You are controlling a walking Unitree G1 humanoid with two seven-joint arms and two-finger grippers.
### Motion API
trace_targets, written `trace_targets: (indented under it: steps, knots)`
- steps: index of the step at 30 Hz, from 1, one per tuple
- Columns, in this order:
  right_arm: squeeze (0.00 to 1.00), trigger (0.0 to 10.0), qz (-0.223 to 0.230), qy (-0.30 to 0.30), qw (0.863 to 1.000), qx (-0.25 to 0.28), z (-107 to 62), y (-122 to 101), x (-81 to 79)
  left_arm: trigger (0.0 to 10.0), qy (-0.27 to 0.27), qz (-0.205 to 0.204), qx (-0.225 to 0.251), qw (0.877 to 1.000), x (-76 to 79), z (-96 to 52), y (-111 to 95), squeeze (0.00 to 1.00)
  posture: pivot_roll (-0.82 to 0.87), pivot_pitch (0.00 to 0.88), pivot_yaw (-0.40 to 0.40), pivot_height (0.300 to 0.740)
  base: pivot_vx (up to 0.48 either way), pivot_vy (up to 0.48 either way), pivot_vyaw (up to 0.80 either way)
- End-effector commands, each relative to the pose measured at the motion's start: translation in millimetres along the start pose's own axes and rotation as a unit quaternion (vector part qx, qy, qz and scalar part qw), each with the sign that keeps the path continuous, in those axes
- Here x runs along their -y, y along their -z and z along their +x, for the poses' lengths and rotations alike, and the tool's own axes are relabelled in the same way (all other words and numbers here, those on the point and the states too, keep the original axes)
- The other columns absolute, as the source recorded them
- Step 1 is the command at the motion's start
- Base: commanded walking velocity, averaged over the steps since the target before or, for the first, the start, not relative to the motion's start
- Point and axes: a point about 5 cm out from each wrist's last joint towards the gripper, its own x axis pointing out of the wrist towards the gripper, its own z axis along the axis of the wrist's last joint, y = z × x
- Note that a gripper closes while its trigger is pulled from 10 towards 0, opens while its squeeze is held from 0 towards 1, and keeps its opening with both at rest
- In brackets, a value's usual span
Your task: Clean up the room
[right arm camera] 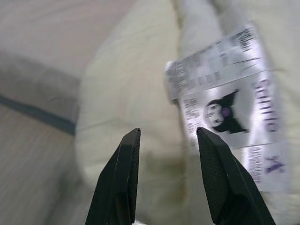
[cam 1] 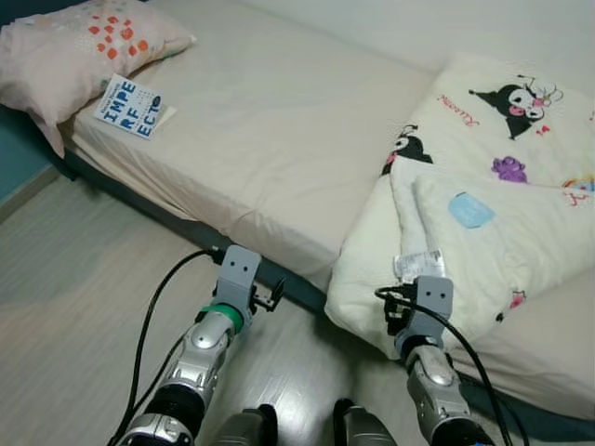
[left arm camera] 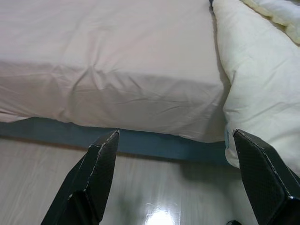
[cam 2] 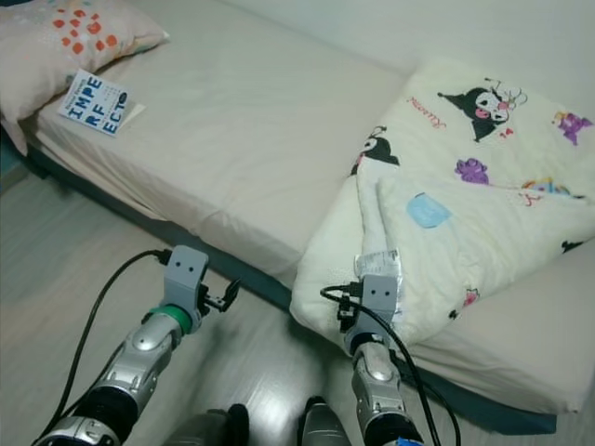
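**Robot at the bedside, folded duvet under its right claw**

The bed [cam 1: 270, 121] takes up most of what I can see, a bare beige sheet over a mattress on a dark blue-grey base, running from the head end on the robot's left to the foot end on its right. Pale wood-look floor [cam 1: 74, 269] lies in front of the bed, shiny near the robot's feet.

Toward the foot of the bed sits a cream duvet [cam 1: 483, 186] printed with cartoon characters, folded in layers, one corner hanging over the bed's front edge. Its far side is cut off by the frame. A white care label [right arm camera: 225, 108] with a cartoon figure hangs at that drooping corner; the small print is blurred.

At the head of the bed lies a pink pillow [cam 1: 70, 46] with orange spots, and just beside it a white book [cam 1: 133, 106] with big blue letters.

The left gripper [left arm camera: 176, 159] hovers above the floor before the bed's front edge, fingers spread wide. The right gripper [right arm camera: 168, 154] is at the duvet's hanging corner, fingers a narrow gap apart, holding nothing, the label just beyond them.
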Motion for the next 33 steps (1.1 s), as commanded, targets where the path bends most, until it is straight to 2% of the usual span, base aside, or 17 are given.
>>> trace_targets:
  steps: [1,9,20,33]
  knots:
    - [0.00,10.0,-0.004,0.012,1.000,-0.001,-4.1,4,5.7,10.0,-0.001,-0.013,-0.011,1.000,2.9,-4.5,9,0.00,-0.03,0.105,0.066,0.740,0.000,0.000,0.00]
    - [0.00,10.0,-0.006,0.022,1.000,0.008,-2.8,1,10.6,10.0,-0.019,0.000,-0.027,0.999,-0.9,-6.4,15,0.00,-0.03,0.103,0.062,0.740,0.000,0.000,0.00]
    - [0.00,10.0,-0.010,0.018,0.999,0.028,-4.1,-3,9.8,10.0,-0.043,0.006,-0.018,0.999,-9.2,-9.4,14,0.00,-0.03,0.112,0.067,0.740,0.000,0.000,-0.80]
    - [0.00,10.0,-0.005,0.012,1.000,0.029,-2.5,-5,9.7,10.0,-0.075,0.007,0.001,0.997,-15.5,-8.2,7,0.00,-0.03,0.120,0.059,0.740,0.000,0.000,-0.80]
